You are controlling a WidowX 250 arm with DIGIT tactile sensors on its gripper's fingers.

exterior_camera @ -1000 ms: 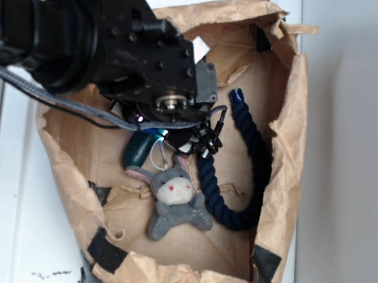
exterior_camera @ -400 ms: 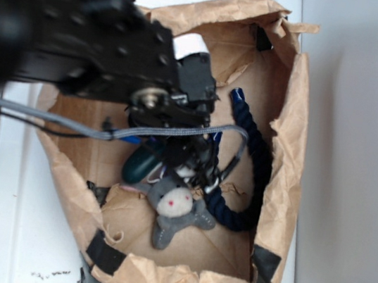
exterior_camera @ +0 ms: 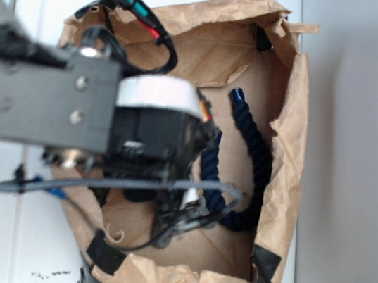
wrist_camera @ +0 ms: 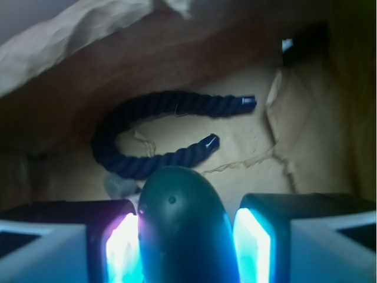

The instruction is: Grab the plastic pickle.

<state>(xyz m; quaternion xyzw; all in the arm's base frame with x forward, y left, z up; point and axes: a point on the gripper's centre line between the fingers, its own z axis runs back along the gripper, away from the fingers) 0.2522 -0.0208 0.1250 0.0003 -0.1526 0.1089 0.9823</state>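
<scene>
Exterior view first: a brown paper bag (exterior_camera: 284,148) lies opened out like a tray, and the robot arm (exterior_camera: 45,102) reaches across its left half, hiding much of the bag's floor. A dark navy rope (exterior_camera: 255,148) curves along the bag's right side, bending back toward the middle near the lower edge. From the wrist camera the same rope (wrist_camera: 147,138) lies in a U on the paper floor, near the far wall. The gripper (wrist_camera: 184,244) is closed on the plastic pickle (wrist_camera: 182,227), whose dark green rounded end pokes up between the two lit fingers (wrist_camera: 121,247), touching both. A pale grey shape just behind the pickle may be a soft toy; it is too hidden to tell.
</scene>
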